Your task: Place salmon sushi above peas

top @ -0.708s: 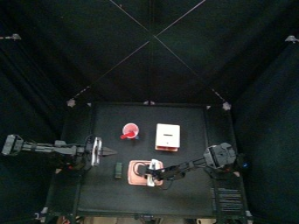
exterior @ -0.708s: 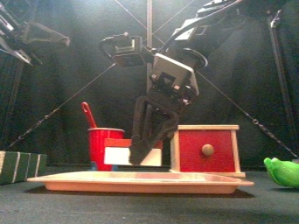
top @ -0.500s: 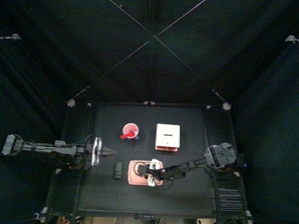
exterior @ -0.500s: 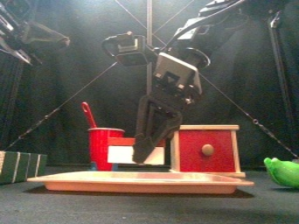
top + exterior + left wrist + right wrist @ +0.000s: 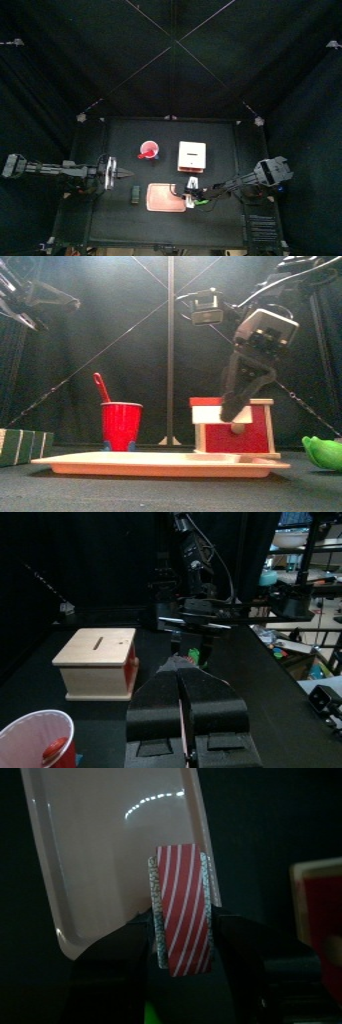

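Observation:
My right gripper (image 5: 195, 190) is shut on the salmon sushi (image 5: 181, 903), a small white piece with a striped orange-pink top. In the front view the gripper (image 5: 229, 413) holds the sushi (image 5: 207, 409) in the air over the right end of the pink tray (image 5: 147, 464). The green peas (image 5: 321, 451) lie on the table just right of the tray; in the top view they (image 5: 205, 203) lie by the gripper's tip. My left gripper (image 5: 132, 176) is shut and empty, resting left of the tray.
A red cup (image 5: 148, 151) with a spoon and a white box (image 5: 193, 155) with a red front stand behind the tray. A small dark block (image 5: 134, 197) lies left of the tray. A green striped box (image 5: 19, 445) sits at the far left.
My right gripper has carried the sushi to the right, from over the tray's middle to its right end near the peas. The left arm has not moved.

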Robot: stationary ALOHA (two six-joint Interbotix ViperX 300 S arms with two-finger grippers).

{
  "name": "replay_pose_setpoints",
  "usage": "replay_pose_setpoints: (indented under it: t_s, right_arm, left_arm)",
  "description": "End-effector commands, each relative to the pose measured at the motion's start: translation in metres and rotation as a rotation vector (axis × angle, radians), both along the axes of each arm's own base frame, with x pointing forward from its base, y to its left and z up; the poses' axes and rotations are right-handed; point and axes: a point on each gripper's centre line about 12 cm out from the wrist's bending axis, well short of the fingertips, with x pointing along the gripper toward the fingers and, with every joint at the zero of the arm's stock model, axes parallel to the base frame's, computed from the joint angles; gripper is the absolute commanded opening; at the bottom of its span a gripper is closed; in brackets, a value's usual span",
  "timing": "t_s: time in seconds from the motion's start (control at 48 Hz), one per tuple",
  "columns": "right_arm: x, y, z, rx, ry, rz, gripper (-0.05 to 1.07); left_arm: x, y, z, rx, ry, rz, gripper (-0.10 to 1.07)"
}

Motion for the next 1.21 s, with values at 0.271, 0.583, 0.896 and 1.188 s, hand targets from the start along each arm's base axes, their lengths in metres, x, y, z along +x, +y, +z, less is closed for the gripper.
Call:
replay_pose_setpoints:
  t_s: [0.271, 0.583, 0.896, 1.188]
  right_arm:
    - [-0.051, -0.011, 0.001, 0.013, 0.019, -0.02, 0.61]
    - [-0.067, -0.016, -0.015, 0.017, 0.095, -0.066, 0.63]
    - [-0.078, -0.018, -0.026, 0.026, 0.137, -0.085, 0.74]
    - [-0.078, -0.018, -0.027, 0.022, 0.139, -0.08, 0.98]
  left_arm:
    - [0.002, 0.001, 0.005, 0.0, -0.015, 0.006, -0.03]
    - [0.002, 0.001, 0.004, 0.002, -0.014, 0.006, -0.03]
    - [0.002, 0.002, 0.004, 0.003, -0.014, 0.01, -0.03]
    - [0.002, 0.002, 0.004, 0.003, -0.014, 0.01, -0.03]
